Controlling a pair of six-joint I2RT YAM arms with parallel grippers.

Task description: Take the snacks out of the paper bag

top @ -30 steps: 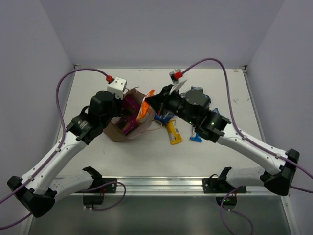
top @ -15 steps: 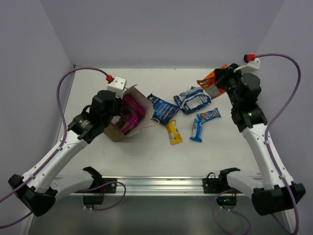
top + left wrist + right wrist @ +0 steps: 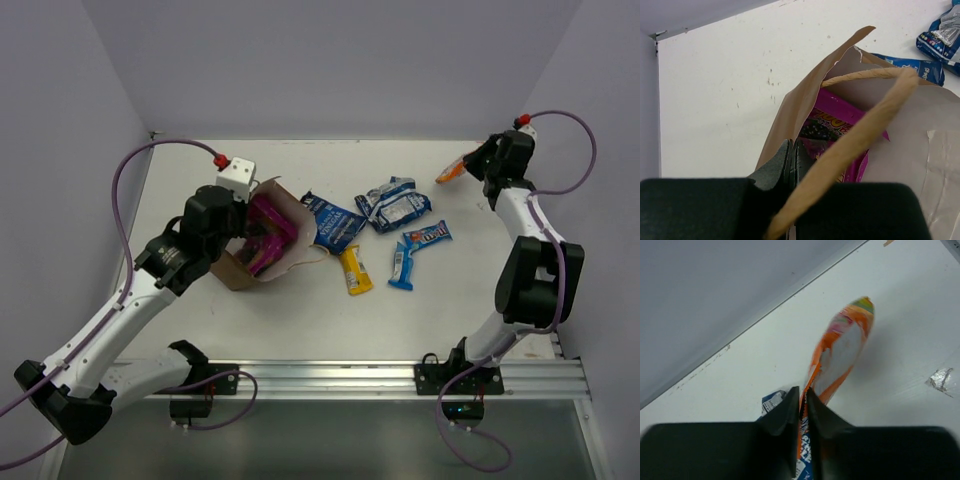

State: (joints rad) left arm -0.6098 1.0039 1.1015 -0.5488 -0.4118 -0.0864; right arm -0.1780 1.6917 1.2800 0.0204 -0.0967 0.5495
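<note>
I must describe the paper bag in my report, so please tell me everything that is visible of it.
The paper bag is brown kraft paper, creased and torn at the rim. It lies tipped on the left part of the table, its mouth open toward the middle. A pale twisted handle arches over the mouth. Magenta pouches lie inside. The left gripper pinches its rim.

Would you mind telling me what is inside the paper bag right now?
At least one magenta-purple pouch shows through the paper bag's open mouth. Whether anything lies beneath cannot be told: the bag's wall and loop handle cover the rest.
</note>
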